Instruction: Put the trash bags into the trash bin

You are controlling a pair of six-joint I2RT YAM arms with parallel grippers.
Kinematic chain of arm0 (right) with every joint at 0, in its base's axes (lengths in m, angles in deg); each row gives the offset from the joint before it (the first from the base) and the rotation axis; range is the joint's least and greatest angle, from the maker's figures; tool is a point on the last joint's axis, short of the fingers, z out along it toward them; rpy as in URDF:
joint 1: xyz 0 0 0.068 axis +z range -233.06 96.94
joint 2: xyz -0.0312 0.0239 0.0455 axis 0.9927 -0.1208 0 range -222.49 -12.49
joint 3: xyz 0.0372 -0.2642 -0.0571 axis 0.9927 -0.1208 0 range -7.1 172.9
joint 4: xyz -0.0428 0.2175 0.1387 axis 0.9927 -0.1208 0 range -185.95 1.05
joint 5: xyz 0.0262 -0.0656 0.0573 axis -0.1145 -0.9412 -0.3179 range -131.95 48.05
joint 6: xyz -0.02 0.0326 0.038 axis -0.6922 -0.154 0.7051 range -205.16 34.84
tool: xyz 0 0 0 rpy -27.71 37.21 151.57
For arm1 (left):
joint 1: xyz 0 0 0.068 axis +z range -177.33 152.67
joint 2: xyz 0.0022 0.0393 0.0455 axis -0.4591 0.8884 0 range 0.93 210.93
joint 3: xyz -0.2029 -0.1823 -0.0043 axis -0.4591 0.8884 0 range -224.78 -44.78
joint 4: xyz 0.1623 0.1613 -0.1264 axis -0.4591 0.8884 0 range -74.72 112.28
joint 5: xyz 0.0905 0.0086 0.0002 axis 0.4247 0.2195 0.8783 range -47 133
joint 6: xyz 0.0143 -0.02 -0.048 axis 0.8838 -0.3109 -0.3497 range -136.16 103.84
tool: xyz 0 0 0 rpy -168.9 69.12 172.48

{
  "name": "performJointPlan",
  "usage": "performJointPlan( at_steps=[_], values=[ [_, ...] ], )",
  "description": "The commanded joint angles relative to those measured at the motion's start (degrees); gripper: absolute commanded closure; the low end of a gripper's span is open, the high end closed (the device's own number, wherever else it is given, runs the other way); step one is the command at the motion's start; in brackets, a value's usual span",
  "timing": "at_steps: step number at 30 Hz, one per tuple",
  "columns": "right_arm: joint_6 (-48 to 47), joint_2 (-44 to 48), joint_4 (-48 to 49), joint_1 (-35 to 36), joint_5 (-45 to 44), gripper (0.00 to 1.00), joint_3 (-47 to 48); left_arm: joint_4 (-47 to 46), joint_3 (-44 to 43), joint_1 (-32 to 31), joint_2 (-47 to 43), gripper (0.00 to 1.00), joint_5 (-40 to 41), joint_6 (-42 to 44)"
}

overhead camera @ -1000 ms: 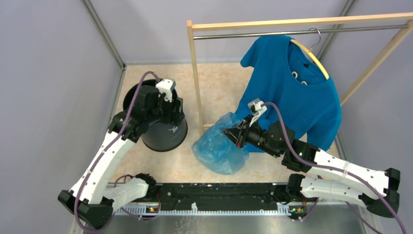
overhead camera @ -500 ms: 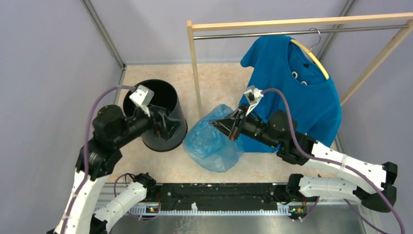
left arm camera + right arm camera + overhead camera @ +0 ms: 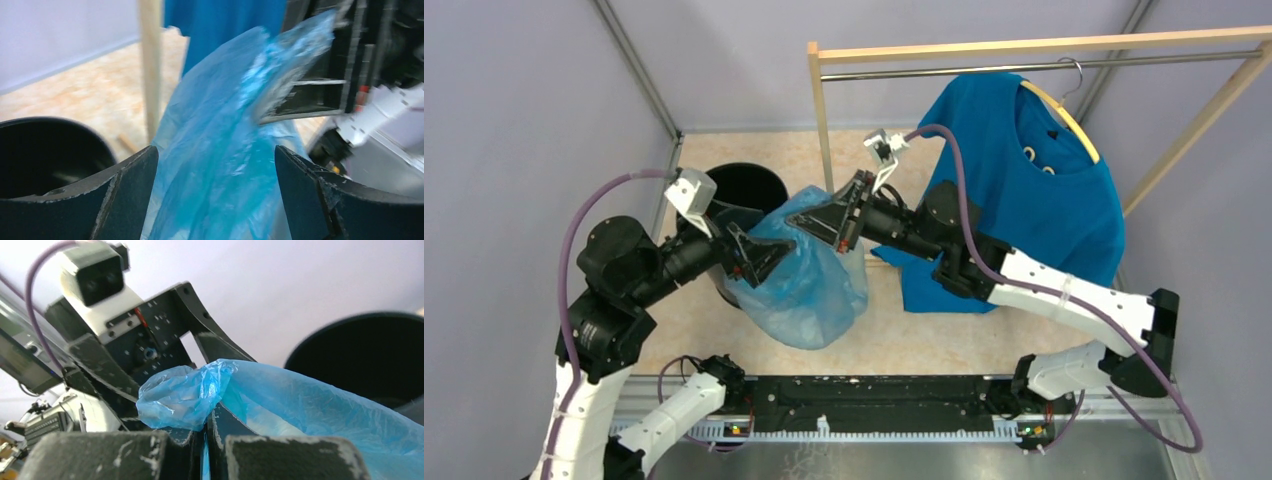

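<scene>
The light-blue translucent trash bag (image 3: 809, 285) hangs in the air beside the black trash bin (image 3: 746, 184), covering the bin's right side. My right gripper (image 3: 801, 222) is shut on the bag's bunched top edge (image 3: 182, 397), with plastic pinched between its fingers (image 3: 206, 432). My left gripper (image 3: 769, 255) faces the bag from the left and is open. The bag (image 3: 225, 150) fills the gap between its wide-apart fingers (image 3: 125, 195), which do not close on it. The bin's dark mouth (image 3: 45, 155) lies at lower left in the left wrist view and also shows in the right wrist view (image 3: 370, 355).
A wooden clothes rack (image 3: 826, 150) stands just right of the bin, its post (image 3: 150, 65) close behind the bag. An opaque blue T-shirt (image 3: 1024, 200) hangs on a hanger from the rail. Grey walls close in the left side and the back.
My right arm has lifted the bag off the floor and carried it left to the bin. My left arm has risen over the bin and turned its open jaws toward the bag.
</scene>
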Motion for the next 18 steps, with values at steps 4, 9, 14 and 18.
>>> performJointPlan(
  at_steps=[4, 9, 14, 18],
  values=[
    [-3.9, -9.7, 3.0, -0.3, 3.5, 1.00, 19.0, 0.3, -5.6, 0.0, -6.4, 0.01, 24.4, -2.7],
    [-11.0, -18.6, 1.3, -0.3, 0.4, 1.00, 32.3, 0.3, -7.2, 0.0, -8.8, 0.01, 38.3, -5.3],
    [-18.2, -26.7, 0.4, -0.4, -3.3, 1.00, 44.2, 0.4, -5.7, 0.0, -9.6, 0.01, 40.5, -7.4],
    [-17.5, -34.6, -2.1, -1.8, -3.3, 1.00, 53.4, 0.8, -4.5, 0.0, -9.9, 0.01, 40.3, -7.9]
  ],
)
